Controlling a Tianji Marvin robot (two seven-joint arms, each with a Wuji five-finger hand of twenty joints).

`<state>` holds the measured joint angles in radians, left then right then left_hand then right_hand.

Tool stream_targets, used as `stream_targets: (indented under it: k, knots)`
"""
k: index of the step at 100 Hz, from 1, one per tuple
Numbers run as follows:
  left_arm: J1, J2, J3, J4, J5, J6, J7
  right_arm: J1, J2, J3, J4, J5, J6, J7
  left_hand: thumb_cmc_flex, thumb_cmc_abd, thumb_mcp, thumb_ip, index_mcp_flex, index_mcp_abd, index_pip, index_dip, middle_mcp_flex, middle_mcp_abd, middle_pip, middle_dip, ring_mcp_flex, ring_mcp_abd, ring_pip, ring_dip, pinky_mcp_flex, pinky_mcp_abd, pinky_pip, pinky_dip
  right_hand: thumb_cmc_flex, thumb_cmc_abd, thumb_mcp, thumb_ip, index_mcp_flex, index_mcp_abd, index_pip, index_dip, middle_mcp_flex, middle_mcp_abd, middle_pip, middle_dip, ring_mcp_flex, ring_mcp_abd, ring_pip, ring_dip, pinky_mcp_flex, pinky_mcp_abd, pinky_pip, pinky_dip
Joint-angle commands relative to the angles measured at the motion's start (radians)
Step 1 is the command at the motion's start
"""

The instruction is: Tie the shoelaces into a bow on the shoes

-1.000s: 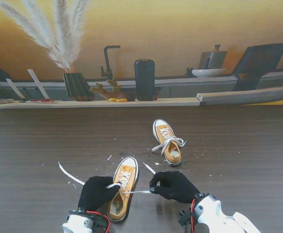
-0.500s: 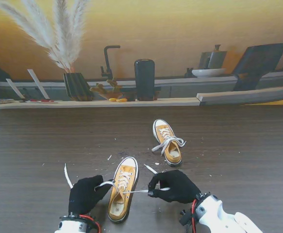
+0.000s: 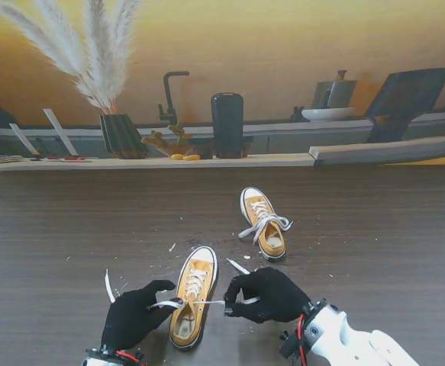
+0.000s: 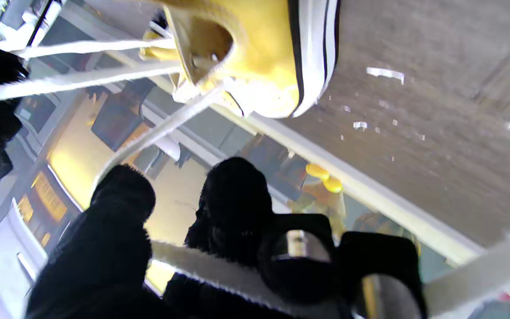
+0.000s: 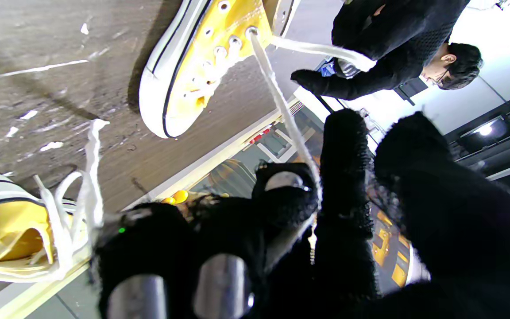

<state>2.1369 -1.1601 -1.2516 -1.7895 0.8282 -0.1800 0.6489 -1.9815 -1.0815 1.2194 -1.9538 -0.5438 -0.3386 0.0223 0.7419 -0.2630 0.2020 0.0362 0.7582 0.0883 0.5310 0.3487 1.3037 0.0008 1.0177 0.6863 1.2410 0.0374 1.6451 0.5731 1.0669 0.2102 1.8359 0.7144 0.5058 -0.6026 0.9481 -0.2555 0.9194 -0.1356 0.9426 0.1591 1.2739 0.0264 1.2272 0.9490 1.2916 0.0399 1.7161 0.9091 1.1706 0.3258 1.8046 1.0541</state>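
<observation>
The near yellow shoe (image 3: 192, 296) lies between my hands with its toe pointing away from me and its laces untied. My left hand (image 3: 134, 317) is shut on the left lace (image 3: 166, 304), whose loose end (image 3: 109, 287) sticks out beyond the hand. On the other side, my right hand (image 3: 269, 295) is shut on the right lace (image 3: 211, 302), with its free end (image 3: 237, 266) lying past the fingers. The left wrist view shows the shoe (image 4: 255, 57) and lace (image 4: 157, 130) running to my fingers (image 4: 120, 221). The right wrist view shows the shoe (image 5: 202, 62) and lace (image 5: 281, 106).
A second yellow shoe (image 3: 265, 224) with a tied bow lies farther from me, to the right. White scraps (image 3: 172, 247) dot the dark table (image 3: 375, 229). A shelf (image 3: 207, 161) with a vase, a tap and a dark container runs along the far edge.
My left hand has drawn back toward me and to the left, pulling its lace out from the shoe. The loose end swung upright. The right hand edged slightly toward the shoe.
</observation>
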Motion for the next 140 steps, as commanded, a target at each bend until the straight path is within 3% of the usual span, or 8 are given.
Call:
stream_targets:
  k: [1, 8, 18, 54, 86, 117, 133, 140]
  knots:
    - [-0.014, -0.003, -0.002, 0.011, 0.019, -0.003, 0.011, 0.000, 0.005, -0.004, -0.023, -0.007, -0.005, 0.019, 0.041, -0.065, 0.085, -0.018, -0.041, -0.074, -0.027, -0.041, 0.075, -0.001, 0.041, -0.001, 0.034, -0.163, 0.066, 0.021, 0.036, -0.152, 0.258, -0.002, -0.011, 0.003, 0.001, 0.016, 0.017, -0.010, 0.009, -0.017, 0.052, 0.009, 0.032, 0.020, 0.021, -0.054, 0.075, 0.011, 0.038, -0.029, 0.289, 0.008]
    - [-0.018, -0.002, -0.007, 0.021, 0.030, -0.039, 0.024, 0.004, 0.007, -0.006, -0.029, -0.013, -0.004, 0.027, 0.137, -0.127, 0.159, -0.016, -0.055, -0.099, -0.049, -0.053, 0.072, -0.035, 0.053, 0.010, 0.034, -0.183, 0.063, 0.020, 0.036, -0.163, 0.258, -0.015, -0.013, -0.001, 0.001, 0.017, 0.020, -0.019, 0.011, -0.014, 0.051, 0.010, 0.030, 0.019, 0.021, -0.055, 0.074, 0.009, 0.038, -0.030, 0.289, 0.005]
    - [-0.026, -0.004, -0.011, 0.034, 0.032, -0.089, 0.041, 0.011, 0.011, -0.007, -0.038, -0.021, -0.003, 0.042, 0.158, -0.164, 0.291, -0.025, -0.045, -0.127, -0.064, -0.064, 0.071, -0.034, 0.078, 0.025, 0.034, -0.184, 0.071, 0.019, 0.037, -0.174, 0.258, -0.012, -0.020, -0.004, -0.002, 0.017, 0.032, -0.030, 0.016, -0.012, 0.051, 0.008, 0.030, 0.019, 0.021, -0.056, 0.075, 0.008, 0.038, -0.032, 0.289, 0.003]
    - [-0.054, 0.020, -0.038, 0.034, -0.009, -0.285, -0.161, 0.027, -0.002, -0.030, -0.051, -0.020, -0.014, -0.020, 0.070, -0.171, 0.340, -0.026, -0.064, -0.071, -0.180, -0.113, 0.064, -0.022, 0.047, 0.017, 0.034, -0.174, 0.059, 0.015, 0.033, -0.174, 0.258, -0.043, -0.001, -0.007, 0.011, 0.020, 0.015, -0.009, 0.014, -0.013, 0.045, 0.009, 0.026, 0.017, 0.021, -0.050, 0.074, 0.005, 0.037, -0.030, 0.289, -0.003]
    - [-0.215, 0.019, 0.083, 0.118, 0.007, -0.317, -0.127, 0.051, -0.005, -0.062, -0.051, -0.008, -0.006, -0.030, 0.022, -0.236, 0.381, -0.056, -0.016, -0.055, -0.456, -0.257, 0.047, -0.013, 0.025, 0.024, 0.034, -0.181, 0.035, 0.015, 0.030, -0.198, 0.258, -0.095, 0.007, -0.006, 0.014, 0.017, 0.011, -0.018, 0.015, -0.014, 0.043, 0.007, 0.027, 0.016, 0.021, -0.049, 0.075, 0.001, 0.037, -0.028, 0.289, -0.007]
    - [-0.299, 0.034, 0.145, 0.131, -0.128, -0.362, -0.350, 0.073, -0.002, -0.092, -0.041, -0.001, 0.005, -0.016, 0.032, -0.242, 0.415, -0.047, 0.035, -0.098, -0.406, -0.232, 0.057, -0.005, 0.028, 0.027, 0.035, -0.189, 0.033, 0.017, 0.030, -0.197, 0.258, -0.097, 0.008, -0.004, 0.014, 0.016, 0.009, -0.026, 0.014, -0.017, 0.042, 0.006, 0.027, 0.015, 0.021, -0.050, 0.075, 0.000, 0.037, -0.028, 0.289, -0.008]
    - [-0.298, 0.050, 0.141, 0.114, -0.178, -0.378, -0.455, 0.085, -0.004, -0.097, -0.030, 0.005, 0.013, -0.019, 0.056, -0.224, 0.447, -0.039, 0.065, -0.138, -0.267, -0.157, 0.056, -0.012, 0.045, 0.039, 0.035, -0.191, 0.036, 0.017, 0.029, -0.198, 0.254, -0.114, 0.010, -0.003, 0.017, 0.016, 0.009, -0.027, 0.014, -0.018, 0.041, 0.008, 0.027, 0.014, 0.021, -0.050, 0.075, -0.001, 0.037, -0.028, 0.289, -0.008]
    - [-0.293, 0.055, 0.135, 0.105, -0.181, -0.379, -0.478, 0.087, -0.005, -0.098, -0.027, 0.008, 0.014, -0.021, 0.150, -0.266, 0.376, -0.043, 0.109, -0.172, -0.093, -0.124, 0.054, -0.016, 0.053, 0.038, 0.035, -0.189, 0.038, 0.015, 0.029, -0.197, 0.257, -0.120, 0.010, -0.002, 0.016, 0.015, 0.009, -0.026, 0.014, -0.018, 0.041, 0.007, 0.027, 0.014, 0.021, -0.049, 0.075, -0.001, 0.037, -0.028, 0.289, -0.008]
